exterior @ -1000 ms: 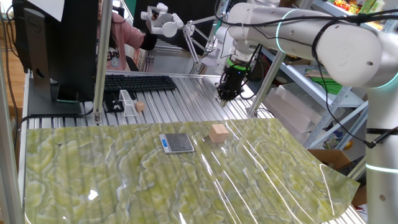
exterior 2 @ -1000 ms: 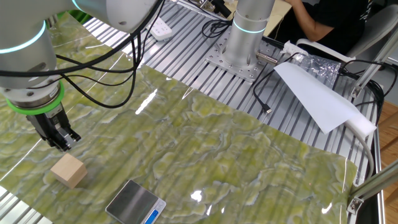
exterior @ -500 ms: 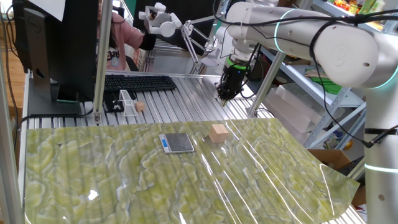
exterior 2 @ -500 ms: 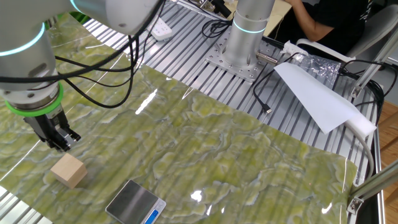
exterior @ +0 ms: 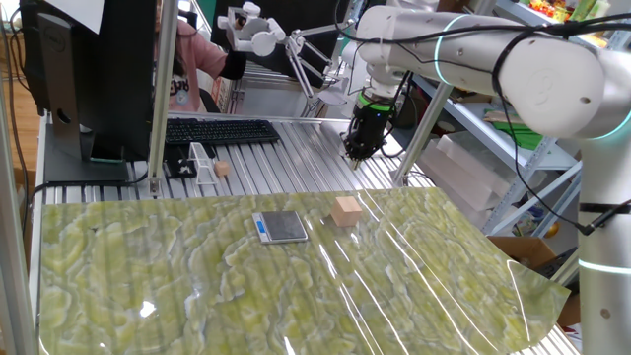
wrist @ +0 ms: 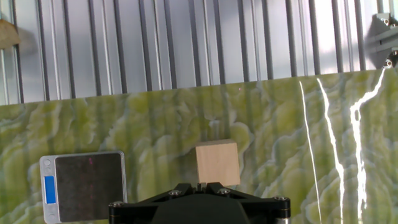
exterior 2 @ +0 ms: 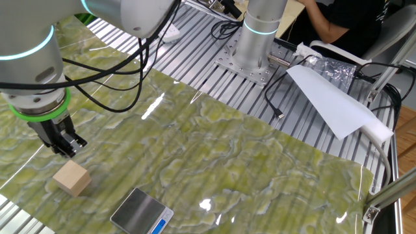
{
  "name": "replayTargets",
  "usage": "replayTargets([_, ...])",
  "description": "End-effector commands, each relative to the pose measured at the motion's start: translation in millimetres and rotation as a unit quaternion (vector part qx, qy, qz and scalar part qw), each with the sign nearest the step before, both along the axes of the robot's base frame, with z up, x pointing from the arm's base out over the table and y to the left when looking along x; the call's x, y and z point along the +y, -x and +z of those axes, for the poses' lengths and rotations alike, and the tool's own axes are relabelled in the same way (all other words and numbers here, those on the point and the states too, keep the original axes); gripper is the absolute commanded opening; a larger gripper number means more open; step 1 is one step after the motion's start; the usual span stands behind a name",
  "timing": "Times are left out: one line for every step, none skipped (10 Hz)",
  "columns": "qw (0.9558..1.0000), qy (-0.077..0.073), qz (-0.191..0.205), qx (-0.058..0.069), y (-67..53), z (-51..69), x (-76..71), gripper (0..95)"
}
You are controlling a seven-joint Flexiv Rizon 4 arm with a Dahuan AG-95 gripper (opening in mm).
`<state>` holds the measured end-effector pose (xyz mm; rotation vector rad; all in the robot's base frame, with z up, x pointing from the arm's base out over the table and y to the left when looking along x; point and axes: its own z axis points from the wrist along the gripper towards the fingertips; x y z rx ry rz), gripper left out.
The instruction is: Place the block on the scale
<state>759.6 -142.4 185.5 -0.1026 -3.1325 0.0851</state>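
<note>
The block [exterior: 346, 210] is a light tan wooden cube resting on the green mat, just right of the scale [exterior: 282, 226], which has a dark top plate and a blue front strip. Both also show in the other fixed view, the block [exterior 2: 71, 178] and the scale [exterior 2: 142, 212]. My gripper [exterior: 353, 153] hangs in the air almost straight above the block, apart from it. It is shut and empty, as the other fixed view also shows [exterior 2: 70, 149]. In the hand view the block [wrist: 217, 163] lies just beyond my shut fingertips [wrist: 200, 185], with the scale [wrist: 82, 185] to its left.
A black keyboard [exterior: 222, 130], a small white stand [exterior: 202, 163] and a small tan block [exterior: 223, 169] lie on the slatted metal table behind the mat. A monitor [exterior: 99, 79] stands at the back left. The arm's base [exterior 2: 250, 55] and a white sheet [exterior 2: 328, 97] are at the far side.
My gripper has stayed still above the table. The block and the scale have not moved.
</note>
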Motion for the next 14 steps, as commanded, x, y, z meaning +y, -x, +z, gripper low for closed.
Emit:
replayTargets([1.0,-0.001,0.004,0.002,-1.1,0.1,-0.4,0.0])
replayTargets([0.9999,-0.003,0.01,0.002,-1.1,0.1,-0.4,0.0])
replayTargets([0.9998,-0.004,0.019,0.003,-1.1,0.1,-0.4,0.0])
replayTargets([0.9998,-0.006,0.02,0.003,-0.6,0.6,-0.7,0.0])
replayTargets([0.9998,-0.006,0.019,0.003,-0.5,0.7,-0.7,0.0])
replayTargets([0.9998,-0.005,0.018,0.005,-0.4,0.7,-0.6,0.0])
replayTargets([0.9998,-0.004,0.018,0.005,-0.1,0.8,-0.4,0.0])
replayTargets([0.9999,-0.003,0.016,0.004,0.0,0.8,-0.3,0.0])
replayTargets([0.9999,-0.003,0.016,0.003,0.5,1.2,0.0,0.0])
replayTargets([0.9999,-0.003,0.017,0.003,0.5,1.4,-0.5,0.0])
replayTargets([0.9999,-0.003,0.016,0.002,0.3,1.5,-1.2,0.0])
replayTargets([0.9999,-0.002,0.016,0.001,0.0,2.1,-2.7,0.0])
replayTargets([0.9998,-0.003,0.018,0.002,-0.7,3.6,-7.1,0.0])
replayTargets([0.9998,-0.005,0.02,0.003,-1.6,5.0,-12.4,0.0])
